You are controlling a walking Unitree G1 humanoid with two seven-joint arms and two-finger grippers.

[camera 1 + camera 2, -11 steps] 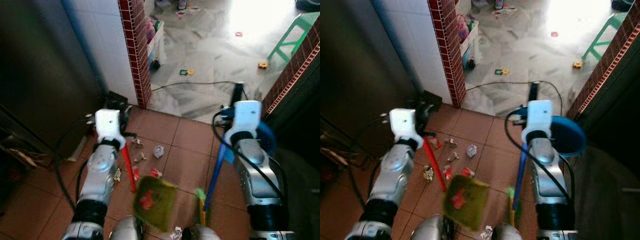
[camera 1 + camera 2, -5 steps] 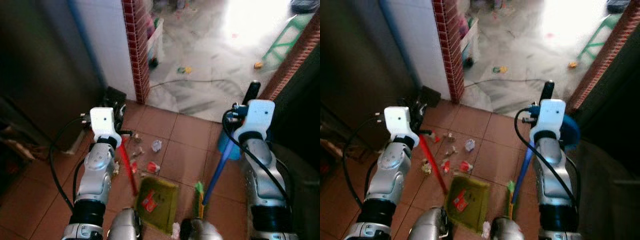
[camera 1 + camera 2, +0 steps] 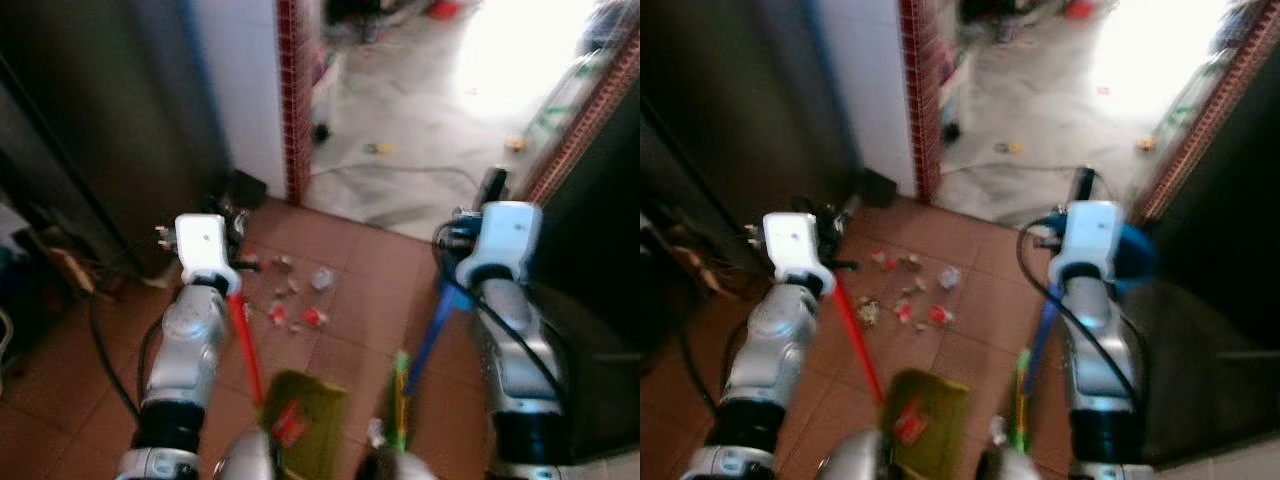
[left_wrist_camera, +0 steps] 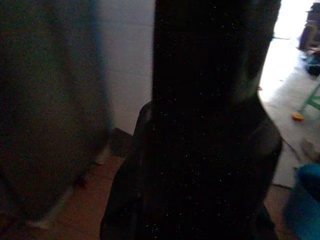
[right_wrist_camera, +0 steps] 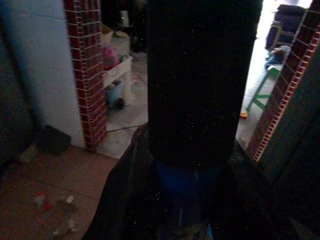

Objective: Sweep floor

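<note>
A green dustpan [image 3: 308,435] with a red scrap in it rests on the tile floor [image 3: 350,330], just short of the scattered litter [image 3: 290,300]. The left hand [image 3: 232,215] holds its red handle [image 3: 244,345]; the right hand [image 3: 490,190] the blue broom [image 3: 428,340]. Both hands are closed on the handles.

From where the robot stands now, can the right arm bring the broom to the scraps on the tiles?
Probably yes: the scraps lie on open tiles just ahead of the broom and green dustpan, with nothing between.

red handle [image 3: 243,345], blue handle [image 3: 431,330], olive dustpan [image 3: 305,437]
</note>
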